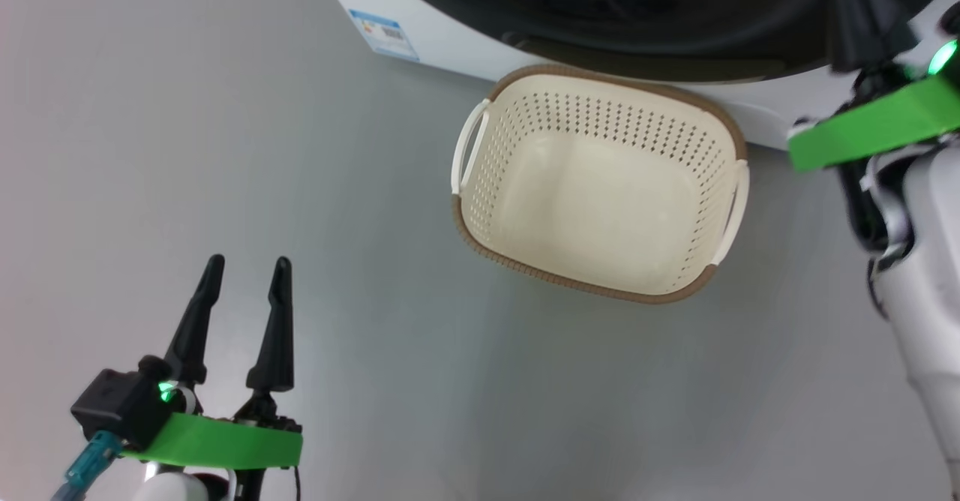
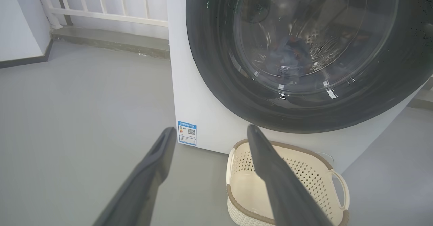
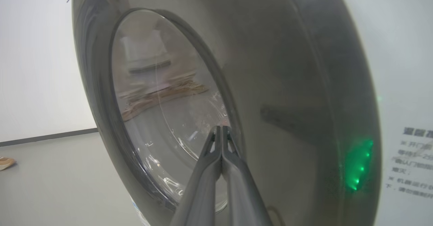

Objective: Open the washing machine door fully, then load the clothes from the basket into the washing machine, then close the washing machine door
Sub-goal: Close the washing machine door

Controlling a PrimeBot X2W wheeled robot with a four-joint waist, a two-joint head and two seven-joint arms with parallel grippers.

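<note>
Left hand (image 1: 249, 265): at the near left over the grey floor (image 1: 150, 148), its two dark fingers spread wide and carrying nothing. We judge it parked there so that it stays clear of the door's path.
Blue label (image 1: 384, 34): low on the machine's white front, at its left corner, left of the basket.
Basket (image 1: 592, 118): it stands on the floor just in front of the washing machine (image 1: 450, 43), open side up. We see bare cream plastic inside and no fabric, which suits a loading step already done. It sits near enough to the drum for short carries.
Door (image 2: 209, 67): the glossy black ring lies flush with the white front in the left wrist view, so we judge it shut or nearly so.
Clothes (image 2: 291, 58): behind the glass, low in the steel drum, sits a bluish bundle with reddish flecks. We take this for the garments.
Right hand (image 3: 221, 128): at the far right, with its fingers pressed together into one blunt tip that pinches nothing. The tip sits at the door's face by the edge of the glass. We read that as a pushing pose for closing, though we cannot tell whether it touches.
</note>
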